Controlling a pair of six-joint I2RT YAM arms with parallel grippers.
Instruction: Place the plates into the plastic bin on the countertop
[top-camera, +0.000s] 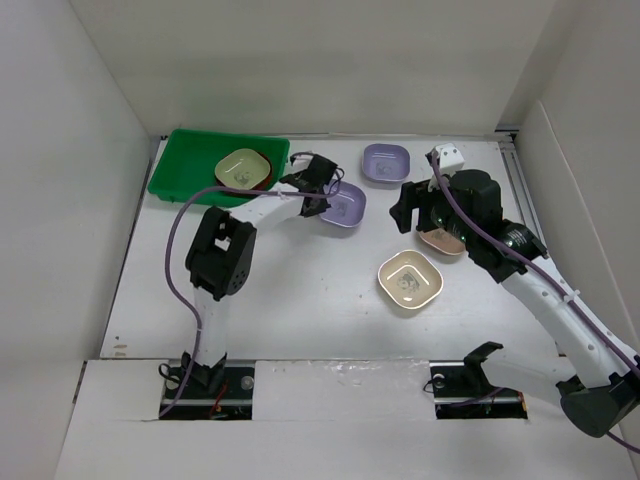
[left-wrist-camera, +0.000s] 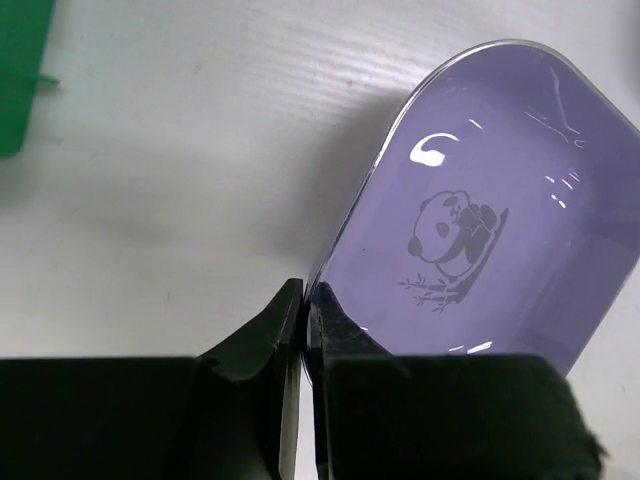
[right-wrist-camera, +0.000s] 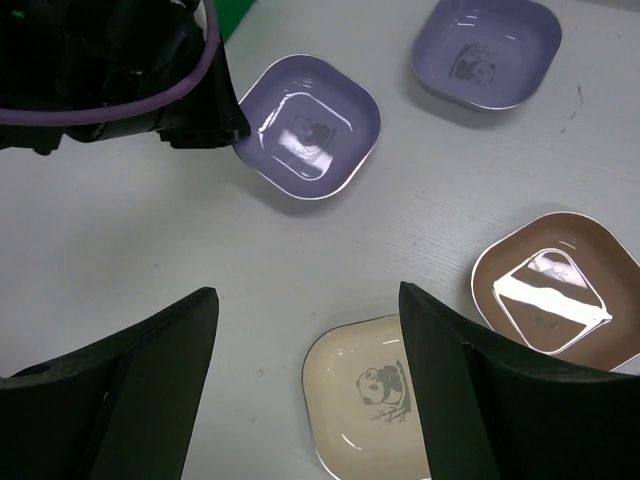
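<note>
The green plastic bin (top-camera: 190, 165) sits at the back left of the white countertop (top-camera: 300, 290). A pale green plate (top-camera: 243, 167) lies in it on a red plate (top-camera: 264, 181). My left gripper (top-camera: 322, 190) (left-wrist-camera: 305, 300) is shut on the near rim of a lavender plate (top-camera: 347, 208) (left-wrist-camera: 480, 220) (right-wrist-camera: 310, 125) just right of the bin. My right gripper (top-camera: 415, 215) (right-wrist-camera: 305, 300) is open and empty above the cream plate (top-camera: 410, 280) (right-wrist-camera: 365, 400). The tan-pink plate (top-camera: 440, 241) (right-wrist-camera: 550, 290) lies beside it. A second lavender plate (top-camera: 385, 162) (right-wrist-camera: 485, 50) lies at the back.
White walls enclose the countertop on the left, back and right. The bin's corner (left-wrist-camera: 20, 70) shows in the left wrist view. The left arm (right-wrist-camera: 110, 70) fills the upper left of the right wrist view. A small white block (top-camera: 447, 155) sits by the right wrist.
</note>
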